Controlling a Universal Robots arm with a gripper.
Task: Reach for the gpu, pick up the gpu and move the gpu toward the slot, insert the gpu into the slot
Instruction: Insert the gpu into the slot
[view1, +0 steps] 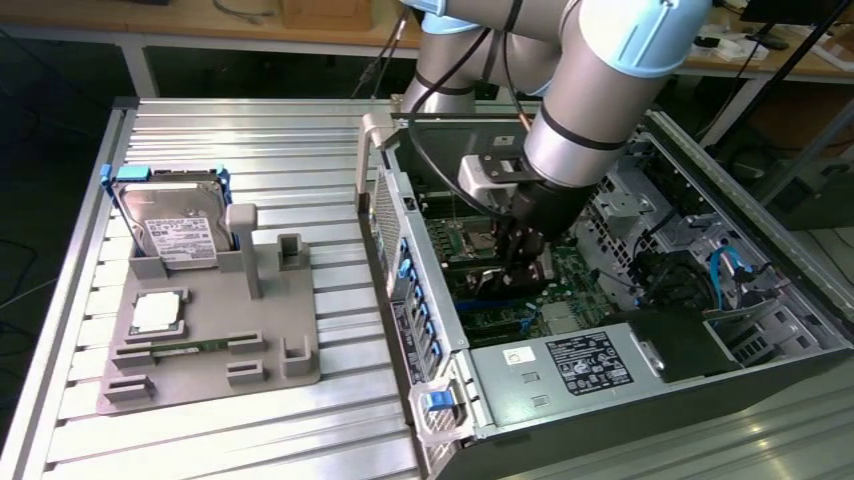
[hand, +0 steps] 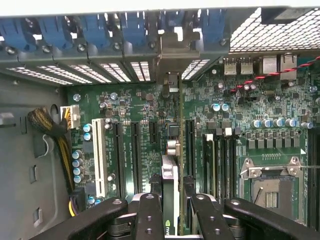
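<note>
Insertion, by the look of it? Where is the gpu?

Yes, I judge this to be the last step. In the wrist view the gpu (hand: 169, 175) stands on edge over the motherboard (hand: 125, 105). It runs between the long black expansion slots (hand: 135, 150), and its silver bracket (hand: 173, 52) sits up against the rear wall, under the blue clips (hand: 135, 25). The slot meant for it lies beneath the card's own edge, hidden.

And the end effector?

The end effector (hand: 174, 202) is clenched on the gpu, with a finger (hand: 150, 215) on each flat side of the card. In the exterior view the end effector (view1: 525, 262) is deep inside the open computer case (view1: 400, 250).

Seated or not?

I cannot tell. The card itself covers its contact edge.

What does the move call for?

As I judge it, the card must be kept upright and in line with the slot, with the bracket true to its rear opening. The push should be straight toward the board with no twist. A skewed card could jam at the connector or strain the motherboard.

Anything else about?

On the table (view1: 267, 440), well apart from the case, a hard drive (view1: 174, 230) and a memory stick (view1: 187, 348) sit in a grey fixture (view1: 227, 320). Neither has any part in this step.
</note>
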